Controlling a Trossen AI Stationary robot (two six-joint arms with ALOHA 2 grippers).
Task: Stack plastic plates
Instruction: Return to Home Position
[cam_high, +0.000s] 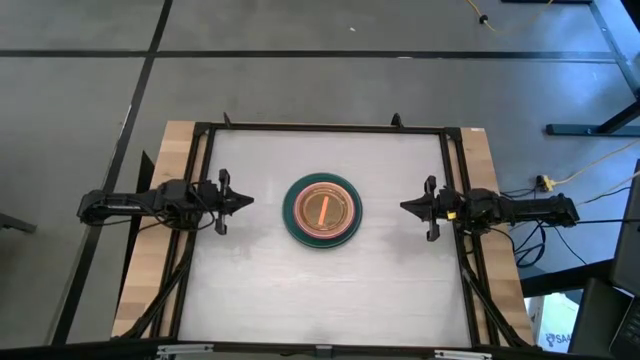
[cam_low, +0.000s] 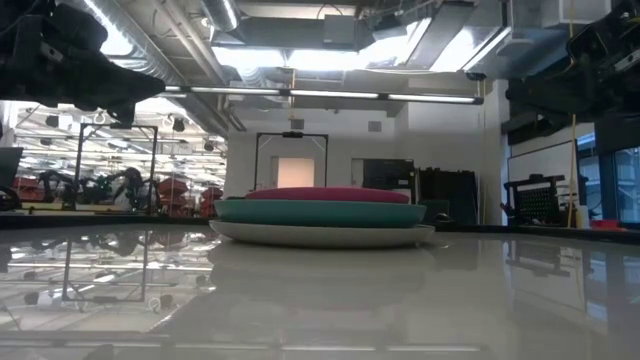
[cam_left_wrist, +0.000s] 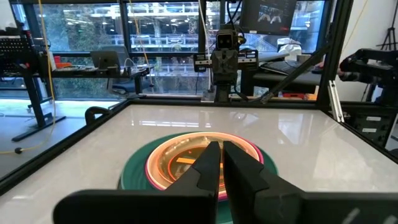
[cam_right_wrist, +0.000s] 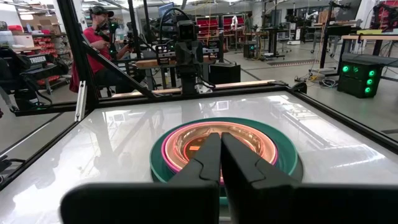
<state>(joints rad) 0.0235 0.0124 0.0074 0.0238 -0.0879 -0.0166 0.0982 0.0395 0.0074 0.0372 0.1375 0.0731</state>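
Observation:
One stack of plastic plates (cam_high: 322, 209) stands at the middle of the white table. The low view shows a pale plate at the bottom (cam_low: 322, 235), a teal-green one (cam_low: 320, 212) on it and a magenta one (cam_low: 328, 195) above. The wrist views show translucent orange and pink small plates nested on top (cam_right_wrist: 219, 142) (cam_left_wrist: 186, 158). My left gripper (cam_high: 248, 200) is shut, above the table left of the stack. My right gripper (cam_high: 405, 207) is shut, above the table right of the stack. Neither touches the plates.
A dark frame (cam_high: 320, 128) runs around the table top. Bare table lies on all sides of the stack. A person (cam_right_wrist: 102, 43) sits in the room beyond the table's left side.

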